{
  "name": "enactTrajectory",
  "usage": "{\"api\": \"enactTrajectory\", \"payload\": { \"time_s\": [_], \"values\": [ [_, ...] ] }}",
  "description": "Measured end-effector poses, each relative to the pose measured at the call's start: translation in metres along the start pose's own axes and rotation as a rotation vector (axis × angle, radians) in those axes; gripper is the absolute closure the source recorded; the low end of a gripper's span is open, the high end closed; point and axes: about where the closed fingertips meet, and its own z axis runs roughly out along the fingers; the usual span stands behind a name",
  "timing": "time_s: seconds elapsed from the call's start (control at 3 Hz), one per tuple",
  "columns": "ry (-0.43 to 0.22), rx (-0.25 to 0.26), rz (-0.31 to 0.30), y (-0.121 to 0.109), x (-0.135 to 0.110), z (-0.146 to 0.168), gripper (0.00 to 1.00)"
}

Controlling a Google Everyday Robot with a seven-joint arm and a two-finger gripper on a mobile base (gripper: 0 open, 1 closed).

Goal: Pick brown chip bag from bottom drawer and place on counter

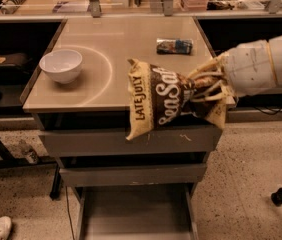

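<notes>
The brown chip bag (163, 98) with tan edges and "Sea Salt" and "LATE JULY" lettering hangs in the air over the front right edge of the counter (116, 54). My gripper (203, 90) comes in from the right on a white arm and is shut on the bag's right end, which is crumpled around the fingers. The bag's lower left corner hangs in front of the top drawer front. The bottom drawer (136, 216) is pulled out below, its grey floor bare.
A white bowl (61, 65) stands on the counter's left side. A small blue-and-white packet (174, 46) lies at the back right. Two closed grey drawer fronts (131, 141) sit above the open drawer. Dark shelves flank the unit; a chair caster (281, 198) is at lower right.
</notes>
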Motion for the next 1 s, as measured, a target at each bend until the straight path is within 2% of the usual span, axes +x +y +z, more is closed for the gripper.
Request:
{"api": "enactTrajectory", "payload": {
  "time_s": [0.33,0.67,1.0],
  "values": [
    [-0.017,-0.065,0.101,-0.028,0.039,0.014,1.00],
    [0.032,-0.079,0.205,-0.071,0.084,0.038,1.00],
    [0.103,-0.022,0.250,-0.139,0.091,0.074,1.00]
  ]
}}
